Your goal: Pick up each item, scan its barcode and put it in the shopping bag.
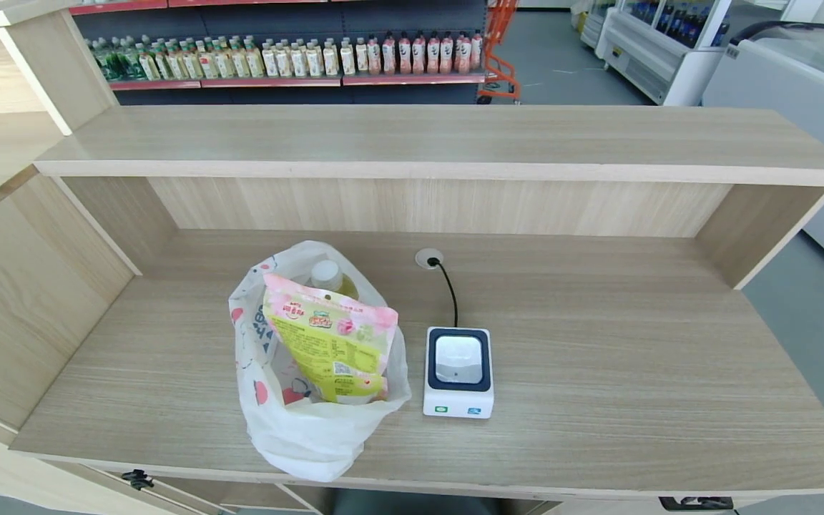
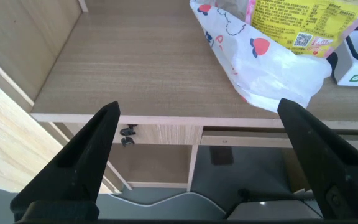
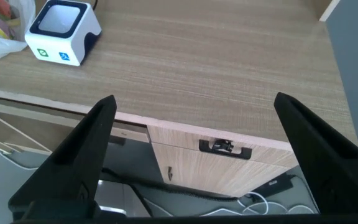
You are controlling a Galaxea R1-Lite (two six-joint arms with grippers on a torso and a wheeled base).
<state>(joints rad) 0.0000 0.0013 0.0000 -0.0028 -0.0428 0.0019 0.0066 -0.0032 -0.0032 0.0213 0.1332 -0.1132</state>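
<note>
Left hand [image 2: 199, 107]: fingers spread wide, holding nothing, poised low in front of the near edge of the pale wood-grain surface [image 1: 598, 357], at its left end.

White plastic shopping bag with red heart print [image 1: 312, 429]: stands left of centre on the surface, mouth open. A pink and yellow-green snack pouch [image 1: 333, 343] stands upright inside it. Behind the pouch, on the far side, is a bottle with a white cap [image 1: 326, 275].

White box scanner with a dark glass window [image 1: 458, 372]: just beside the bag on its right, apart from it. Its black cable [image 1: 448, 286] runs to a port at the far side.

Right hand [image 3: 196, 101]: fingers spread wide, holding nothing, low in front of the near edge towards the right.

Assessment: every item seen is already bagged, so the task appears to be at or near its end. The next move likely calls only for checking that nothing remains to be scanned; neither hand needs to close.

View differences: the head view shows the bottle and the bag's open mouth. The left wrist view shows the printed code panel on the pouch's lower face. Both wrist views show the fingers' spread and a small black latch [image 3: 224, 147] under the near edge.
</note>
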